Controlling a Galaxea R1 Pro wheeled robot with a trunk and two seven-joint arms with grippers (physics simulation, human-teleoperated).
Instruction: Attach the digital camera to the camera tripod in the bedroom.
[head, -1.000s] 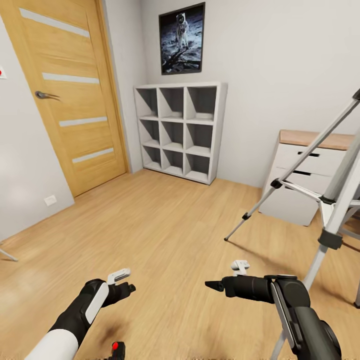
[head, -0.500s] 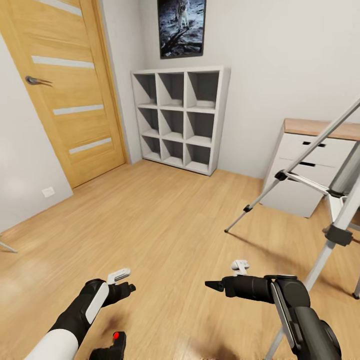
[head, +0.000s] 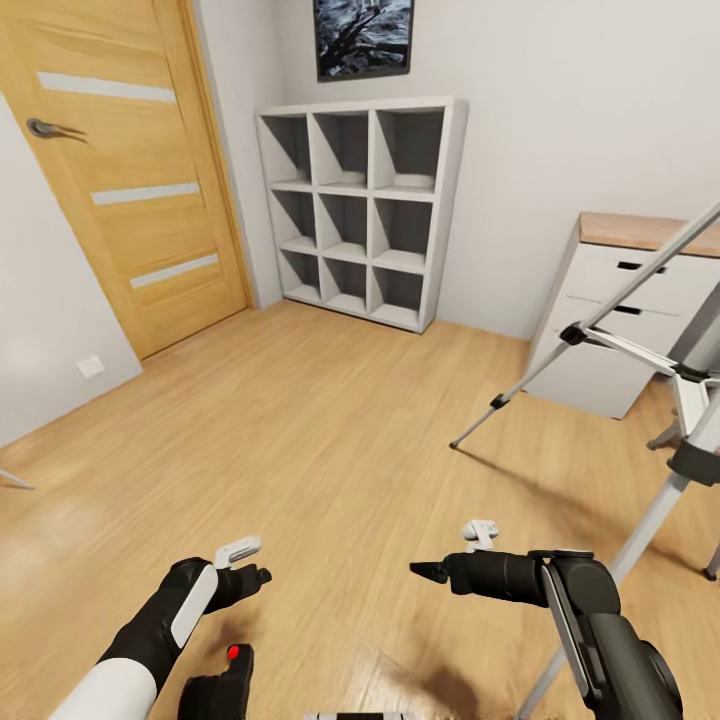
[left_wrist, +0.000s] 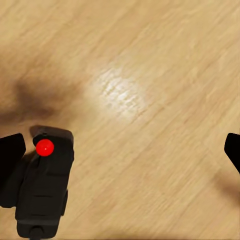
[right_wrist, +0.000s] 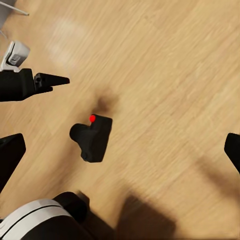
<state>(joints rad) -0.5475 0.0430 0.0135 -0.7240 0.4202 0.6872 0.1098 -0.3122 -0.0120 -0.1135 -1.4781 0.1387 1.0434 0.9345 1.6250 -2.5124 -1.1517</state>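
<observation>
The digital camera (head: 222, 685), black with a round red button, lies on the wood floor at the bottom of the head view, just below my left gripper (head: 252, 577). In the left wrist view the camera (left_wrist: 44, 186) sits beside one fingertip (left_wrist: 10, 155), and the left gripper (left_wrist: 120, 155) is open and holds nothing. My right gripper (head: 425, 572) hovers over bare floor, open and empty. Its wrist view looks down on the camera (right_wrist: 93, 137) and the left gripper (right_wrist: 50, 80). The camera tripod (head: 610, 345) stands at the right, its silver legs spread; its head is out of view.
A wooden door (head: 120, 180) is at the left. White cube shelves (head: 360, 210) stand against the back wall under a poster (head: 362, 35). A wood-topped white desk (head: 640, 300) stands behind the tripod. A broad stretch of plank floor (head: 300, 430) lies ahead.
The whole head view has shifted as the head camera tilted down, bringing more of the digital camera into view at the bottom. Both arms hold the same place in the picture.
</observation>
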